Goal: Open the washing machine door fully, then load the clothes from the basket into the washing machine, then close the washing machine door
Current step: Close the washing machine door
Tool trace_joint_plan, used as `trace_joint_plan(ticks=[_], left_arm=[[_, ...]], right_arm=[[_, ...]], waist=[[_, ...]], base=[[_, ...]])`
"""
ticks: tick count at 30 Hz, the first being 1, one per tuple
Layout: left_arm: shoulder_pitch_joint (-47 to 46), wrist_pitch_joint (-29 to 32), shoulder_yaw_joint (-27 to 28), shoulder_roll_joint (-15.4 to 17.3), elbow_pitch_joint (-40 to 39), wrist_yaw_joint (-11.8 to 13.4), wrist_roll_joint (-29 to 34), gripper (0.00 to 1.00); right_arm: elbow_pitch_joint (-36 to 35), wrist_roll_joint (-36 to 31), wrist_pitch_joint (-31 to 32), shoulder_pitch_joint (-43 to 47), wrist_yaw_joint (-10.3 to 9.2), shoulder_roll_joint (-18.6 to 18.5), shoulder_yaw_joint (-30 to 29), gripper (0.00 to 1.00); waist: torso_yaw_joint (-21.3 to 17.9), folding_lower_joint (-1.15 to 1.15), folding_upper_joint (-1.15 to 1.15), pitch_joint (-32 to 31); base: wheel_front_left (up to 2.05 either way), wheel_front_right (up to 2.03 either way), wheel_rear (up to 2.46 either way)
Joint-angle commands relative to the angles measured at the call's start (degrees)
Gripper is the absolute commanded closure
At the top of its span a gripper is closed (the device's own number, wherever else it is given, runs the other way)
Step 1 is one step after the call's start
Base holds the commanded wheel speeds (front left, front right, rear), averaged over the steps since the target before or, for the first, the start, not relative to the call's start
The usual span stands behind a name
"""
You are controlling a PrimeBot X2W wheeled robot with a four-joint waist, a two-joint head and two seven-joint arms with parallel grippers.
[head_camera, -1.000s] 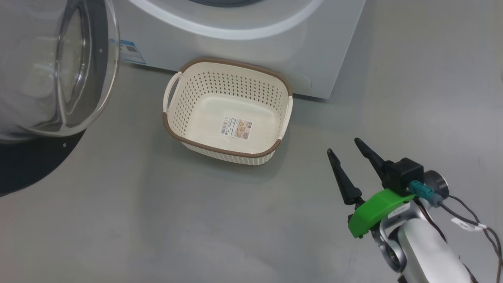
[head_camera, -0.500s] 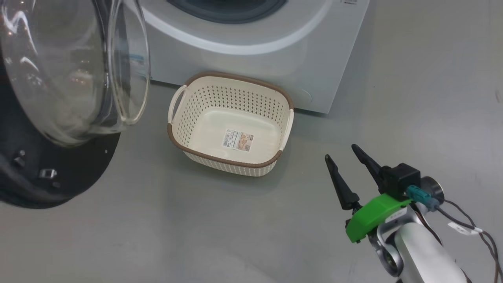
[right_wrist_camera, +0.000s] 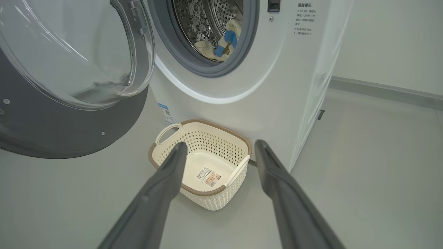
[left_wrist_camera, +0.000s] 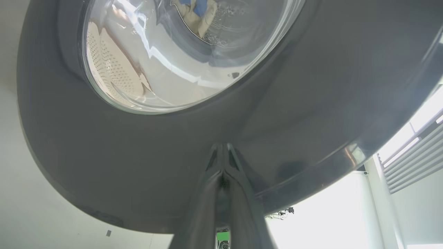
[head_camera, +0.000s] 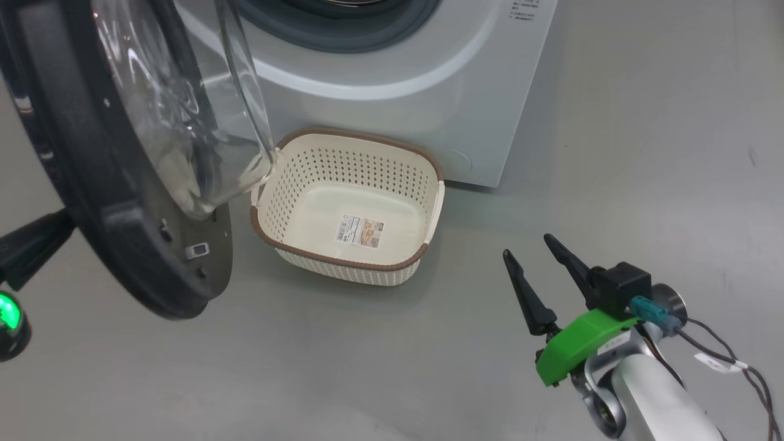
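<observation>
The washing machine door [head_camera: 104,202] hangs part-way open at the left, its glass bowl [head_camera: 184,110] facing the white washing machine [head_camera: 429,110]. My left gripper [left_wrist_camera: 222,148] is shut, its tips pressed on the door's black outer rim [left_wrist_camera: 311,103]; in the head view its dark fingers [head_camera: 37,242] reach in behind the door. Cream and blue clothes [right_wrist_camera: 226,39] lie in the steel drum [right_wrist_camera: 214,14], also glimpsed through the glass [left_wrist_camera: 193,17]. The basket [head_camera: 343,260] sits empty in front of the machine, label on its bottom. My right gripper [head_camera: 527,245] hovers open, right of the basket [right_wrist_camera: 204,192].
Grey floor stretches to the right and in front of the basket. A blue label sticker [right_wrist_camera: 163,112] marks the machine's lower corner. A round green-lit part [head_camera: 9,315] sits at the left edge. A wall and skirting [right_wrist_camera: 380,90] stand beyond the machine.
The door has swung right, toward the machine's opening, and my left gripper has come into view behind it. The head camera has tilted up. The right gripper has barely shifted.
</observation>
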Motion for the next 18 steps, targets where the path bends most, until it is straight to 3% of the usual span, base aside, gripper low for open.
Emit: trace_joint_plan(ticks=[1, 18], left_arm=[[-0.6, 1.1, 0.7, 1.7, -3.3, -0.3, -0.7, 1.0], [-0.8, -3.2, -4.7, -9.2, -5.6, 0.2, 0.6, 1.0]], right_arm=[[-1.4, 0.4, -0.8, -0.8, 0.02, 0.5, 1.0, 0.0], [-0.9, 1.6, -1.9, -1.9, 0.02, 0.5, 0.6, 0.0]], waist=[[-0.3, 0.0, 0.0, 0.1], [-5.0, 0.0, 0.0, 1.5]], base=[[0.0, 0.0, 0.0], [0.0, 0.0, 0.0]])
